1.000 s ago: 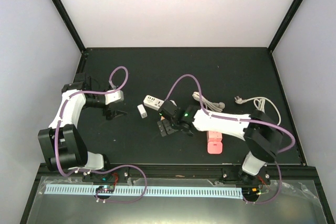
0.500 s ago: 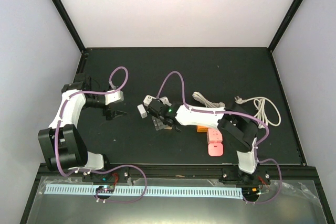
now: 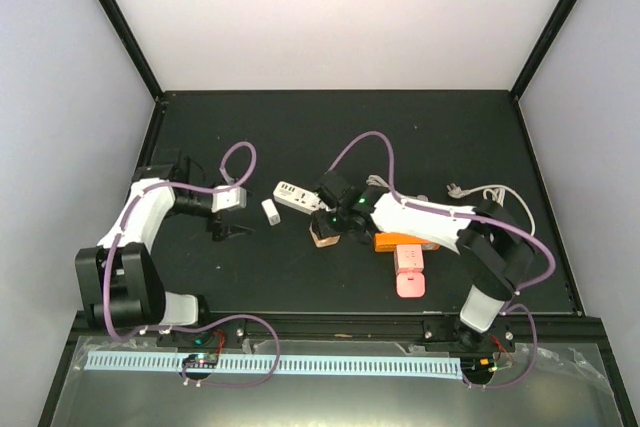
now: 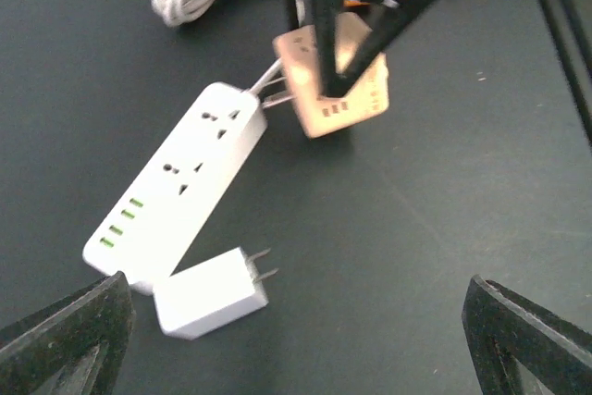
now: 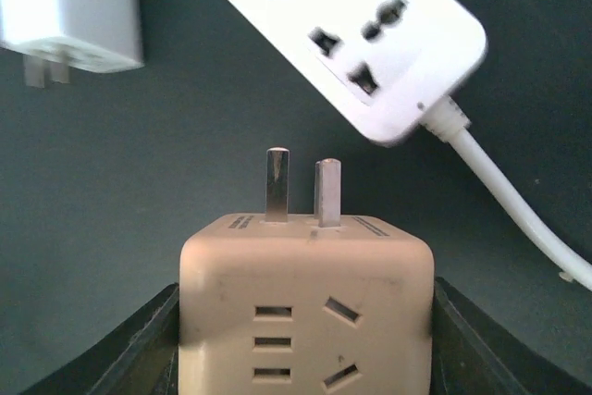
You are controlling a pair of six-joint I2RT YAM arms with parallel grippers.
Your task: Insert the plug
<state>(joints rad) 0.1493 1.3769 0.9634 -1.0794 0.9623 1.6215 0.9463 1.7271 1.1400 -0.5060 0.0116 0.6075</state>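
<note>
A smooth beige plastic cube plug (image 5: 305, 293) with two flat metal prongs is pinched between the fingers of the right gripper (image 5: 305, 358). Just ahead of it lies a glossy white, round-cornered power strip (image 5: 342, 34). Both are over a matte black table (image 5: 111, 191) ringed by plain pale walls (image 3: 350, 17), and the left gripper (image 4: 296, 339) hangs spread wide, holding nothing.

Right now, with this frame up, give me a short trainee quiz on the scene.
1. True or false: the prongs of the beige adapter are already inside the power strip.
2. Which gripper has the adapter between its fingers? A left, B right.
3. What lies by the strip's green-port end?
Key: 1 false, the prongs are clear of it. 2 B, the right gripper. 3 A small white charger.
</note>
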